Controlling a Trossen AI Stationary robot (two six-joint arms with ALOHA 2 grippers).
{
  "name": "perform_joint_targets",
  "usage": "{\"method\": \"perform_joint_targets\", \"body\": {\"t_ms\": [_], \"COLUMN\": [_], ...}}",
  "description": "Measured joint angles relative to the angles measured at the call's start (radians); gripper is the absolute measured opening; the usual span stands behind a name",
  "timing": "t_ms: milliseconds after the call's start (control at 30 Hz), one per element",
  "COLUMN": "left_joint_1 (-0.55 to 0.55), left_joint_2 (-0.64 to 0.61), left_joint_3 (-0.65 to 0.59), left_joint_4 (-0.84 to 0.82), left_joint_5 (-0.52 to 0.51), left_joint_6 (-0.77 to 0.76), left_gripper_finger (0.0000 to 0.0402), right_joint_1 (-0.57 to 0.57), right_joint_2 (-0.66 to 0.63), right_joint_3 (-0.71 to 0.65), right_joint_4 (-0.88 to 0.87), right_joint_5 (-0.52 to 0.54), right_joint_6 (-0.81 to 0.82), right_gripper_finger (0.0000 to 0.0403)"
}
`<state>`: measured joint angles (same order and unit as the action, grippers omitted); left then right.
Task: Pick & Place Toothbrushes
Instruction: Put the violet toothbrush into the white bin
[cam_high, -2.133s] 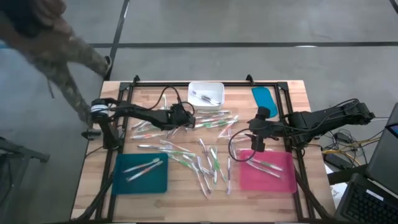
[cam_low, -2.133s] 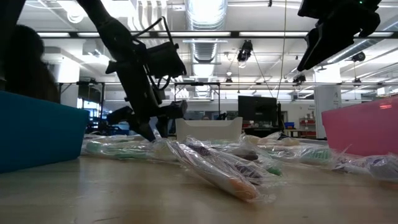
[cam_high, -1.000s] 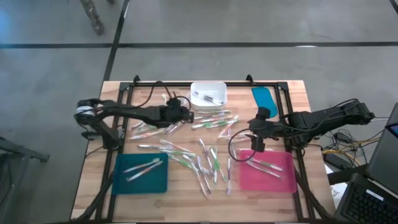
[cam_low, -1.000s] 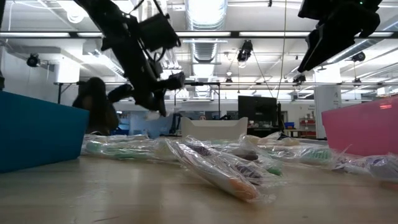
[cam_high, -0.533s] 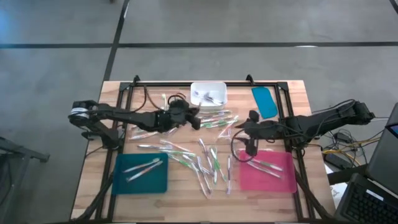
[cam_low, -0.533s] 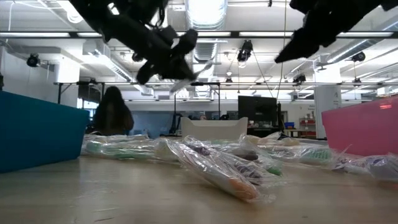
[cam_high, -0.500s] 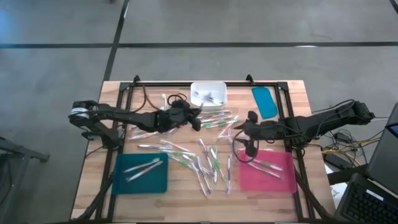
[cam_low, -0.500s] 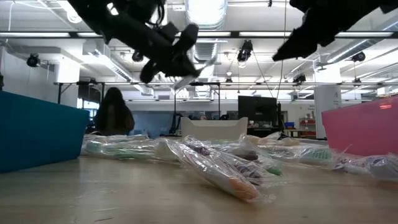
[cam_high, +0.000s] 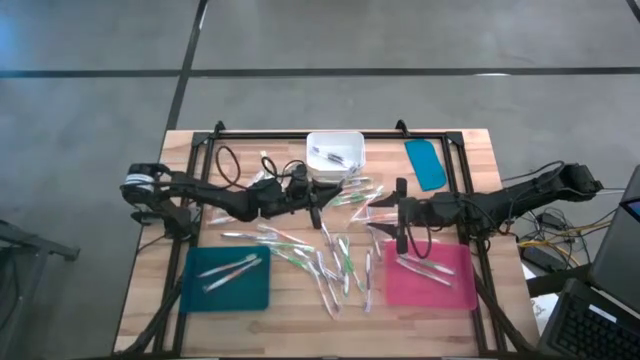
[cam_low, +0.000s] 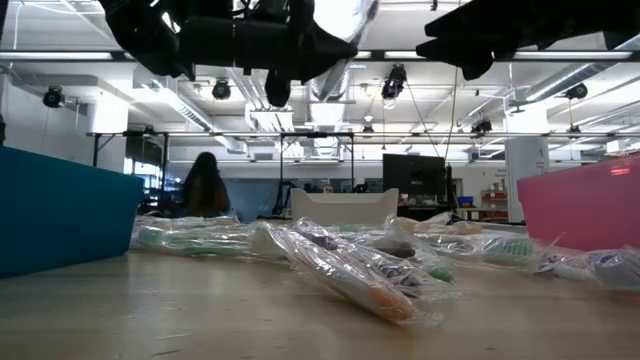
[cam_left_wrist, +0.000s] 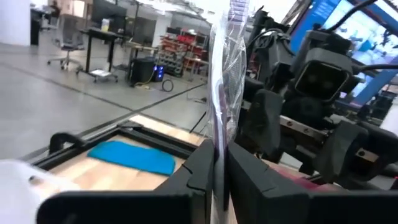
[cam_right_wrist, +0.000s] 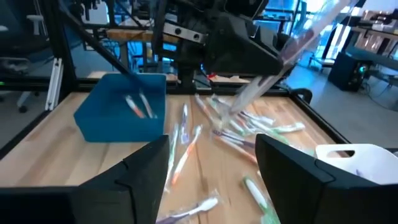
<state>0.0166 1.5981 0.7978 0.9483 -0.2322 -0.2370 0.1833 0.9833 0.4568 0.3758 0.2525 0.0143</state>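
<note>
Many wrapped toothbrushes (cam_high: 335, 255) lie scattered on the middle of the wooden table. My left gripper (cam_high: 318, 203) reaches level over them from the left and is shut on one clear-wrapped toothbrush (cam_left_wrist: 222, 68), which also shows in the right wrist view (cam_right_wrist: 283, 59). My right gripper (cam_high: 398, 215) stands open and level just to the right, facing the left one with nothing between its fingers (cam_right_wrist: 149, 168). Two toothbrushes lie in the teal tray (cam_high: 205, 290), some in the pink tray (cam_high: 450, 290), and some in the white bin (cam_high: 333, 150). My left gripper pinches the wrapped toothbrush between its two fingers (cam_left_wrist: 202, 165), about midway along its length (cam_left_wrist: 217, 140). The fingers come level from the table's left and lie across it. The toothbrush stands steeply, sticking out above and below the fingers, lifted clear of the table.
A small teal lid (cam_high: 425, 163) lies at the far right. A black frame (cam_high: 300, 133) runs round the table's edges. A person stands far off in the room behind (cam_low: 205, 185). Bare wood shows along the near edge (cam_high: 330, 335).
My left gripper has risen from the pile and moved toward the table's right, tipping from pointing down to level, carrying one toothbrush lifted clear. My right gripper has tipped up from pointing down to level, facing the left one, and stays open.
</note>
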Motion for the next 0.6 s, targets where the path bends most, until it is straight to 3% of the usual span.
{"method": "perform_joint_targets", "body": {"t_ms": [267, 600], "left_joint_1": [-0.002, -0.020], "left_joint_2": [0.072, 0.171], "left_joint_3": [0.091, 0.224], "left_joint_4": [0.030, 0.030], "left_joint_5": [0.145, 0.193], "left_joint_6": [0.053, 0.130], "left_gripper_finger": [0.0026, 0.0027], "right_joint_1": [0.000, -0.001], "right_joint_2": [0.000, 0.000], "right_joint_3": [0.008, 0.008], "right_joint_4": [0.005, 0.025], "right_joint_5": [0.000, 0.001], "right_joint_6": [-0.011, -0.023], "right_gripper_finger": [0.0247, 0.0218]}}
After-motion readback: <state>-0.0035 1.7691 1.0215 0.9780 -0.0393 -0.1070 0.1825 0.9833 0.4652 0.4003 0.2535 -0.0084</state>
